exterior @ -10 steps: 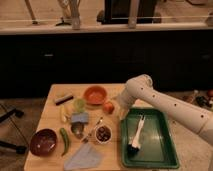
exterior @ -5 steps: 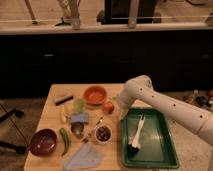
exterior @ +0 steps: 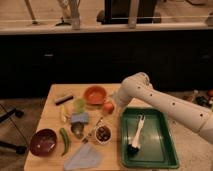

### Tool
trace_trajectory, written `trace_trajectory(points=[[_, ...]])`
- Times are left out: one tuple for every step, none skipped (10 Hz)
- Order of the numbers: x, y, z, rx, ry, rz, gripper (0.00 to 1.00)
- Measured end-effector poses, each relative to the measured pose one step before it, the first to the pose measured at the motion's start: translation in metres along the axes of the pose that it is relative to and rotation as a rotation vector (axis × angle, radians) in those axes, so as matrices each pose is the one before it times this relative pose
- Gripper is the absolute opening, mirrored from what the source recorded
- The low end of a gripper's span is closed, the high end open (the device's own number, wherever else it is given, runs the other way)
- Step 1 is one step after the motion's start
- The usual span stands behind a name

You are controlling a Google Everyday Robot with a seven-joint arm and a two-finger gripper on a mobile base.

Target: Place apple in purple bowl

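While the hand (exterior: 115,102) hangs at the apple (exterior: 108,107), the purple bowl (exterior: 43,141) sits well apart; its grip is open.

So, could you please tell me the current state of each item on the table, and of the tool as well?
apple: on the table beside the orange bowl, in no bowl.
purple bowl: upright, empty, front-left corner.
orange bowl: upright, looks empty.
white bowl: upright, holds dark contents.
green tray: flat, a brush lying in it.
tool: raised near the apple.
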Motion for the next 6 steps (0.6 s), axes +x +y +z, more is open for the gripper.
trace_trajectory(points=[[-0.00271, -0.00299, 0.00537, 0.00606, -0.0083, -0.01199, 0.8], [-0.00137, -0.00159, 0.00376, 0.00463, -0.00907, -0.01179, 0.8], [0.0009, -0.00106, 0.00354, 0.00589, -0.01095, -0.01583, 0.8], [0.00075, -0.00091, 0.00235, 0.00274, -0.00988, -0.01798, 0.8], [-0.00053, -0.00105, 0.00172, 0.00025, -0.00687, -0.01516, 0.8], [-0.00079, -0.00129, 0.00316, -0.00206, -0.00834, -0.0206, 0.8]])
